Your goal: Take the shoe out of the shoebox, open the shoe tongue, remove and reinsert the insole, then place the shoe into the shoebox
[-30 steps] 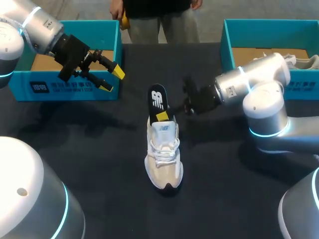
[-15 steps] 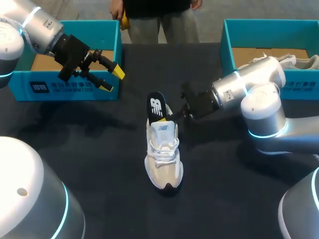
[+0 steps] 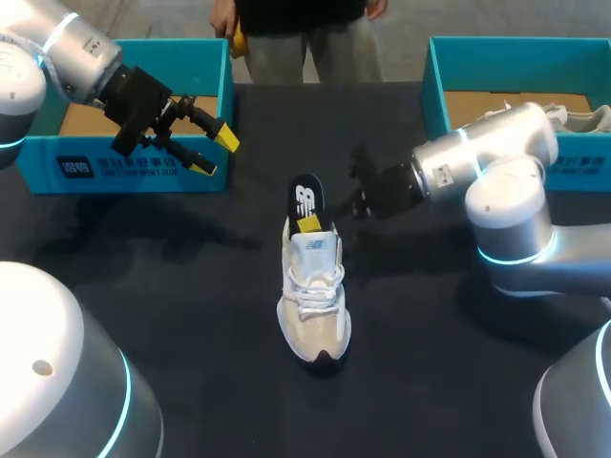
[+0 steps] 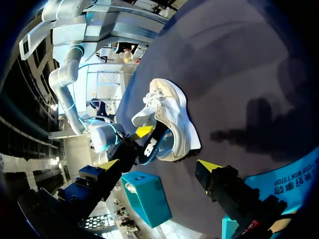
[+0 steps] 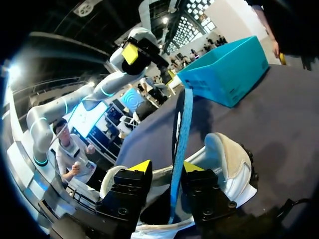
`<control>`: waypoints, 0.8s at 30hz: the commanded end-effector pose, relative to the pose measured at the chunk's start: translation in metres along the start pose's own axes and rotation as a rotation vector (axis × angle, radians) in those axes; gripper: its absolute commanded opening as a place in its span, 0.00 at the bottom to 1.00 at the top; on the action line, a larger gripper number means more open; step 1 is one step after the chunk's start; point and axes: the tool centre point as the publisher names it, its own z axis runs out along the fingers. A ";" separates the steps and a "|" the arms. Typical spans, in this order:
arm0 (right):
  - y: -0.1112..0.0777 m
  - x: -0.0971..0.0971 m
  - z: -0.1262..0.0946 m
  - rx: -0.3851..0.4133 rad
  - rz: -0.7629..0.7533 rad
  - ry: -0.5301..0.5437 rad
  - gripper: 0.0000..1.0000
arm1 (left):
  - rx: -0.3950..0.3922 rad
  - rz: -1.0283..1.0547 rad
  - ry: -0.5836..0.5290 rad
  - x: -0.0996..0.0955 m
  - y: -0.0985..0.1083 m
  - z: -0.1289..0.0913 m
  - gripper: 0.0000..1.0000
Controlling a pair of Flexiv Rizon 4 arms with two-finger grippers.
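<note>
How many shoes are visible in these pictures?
2. One white-and-beige laced sneaker stands in the middle of the dark table; one white shoe lies in the teal cardboard box at right, partly behind the right arm. Part of the left teal box is hidden.

Shoes point(image 3: 313, 301) point(image 3: 580, 116): two, one under the right claw point(image 5: 164, 167), one boxed
Shoeboxes point(image 3: 76, 153) point(image 3: 516, 62): two
Insole point(image 3: 305, 198): one
Claws: two, counting the left claw point(image 3: 215, 151)
</note>
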 end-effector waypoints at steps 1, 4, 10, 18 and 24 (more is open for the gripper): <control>-0.005 0.008 -0.006 -0.012 0.005 -0.027 0.38 | 0.002 0.001 0.002 0.000 0.000 0.000 1.00; -0.006 0.007 -0.007 -0.013 0.010 -0.032 0.38 | 0.002 0.001 0.002 0.000 0.000 0.000 1.00; -0.009 0.002 -0.008 -0.025 0.020 -0.046 0.18 | 0.002 0.001 0.002 0.000 0.000 0.000 1.00; -0.005 -0.002 0.002 0.009 0.011 -0.013 0.00 | 0.002 0.001 0.002 0.000 0.000 0.000 1.00; -0.007 -0.004 0.010 0.063 0.024 0.024 0.00 | 0.002 0.001 0.002 0.000 0.000 0.000 1.00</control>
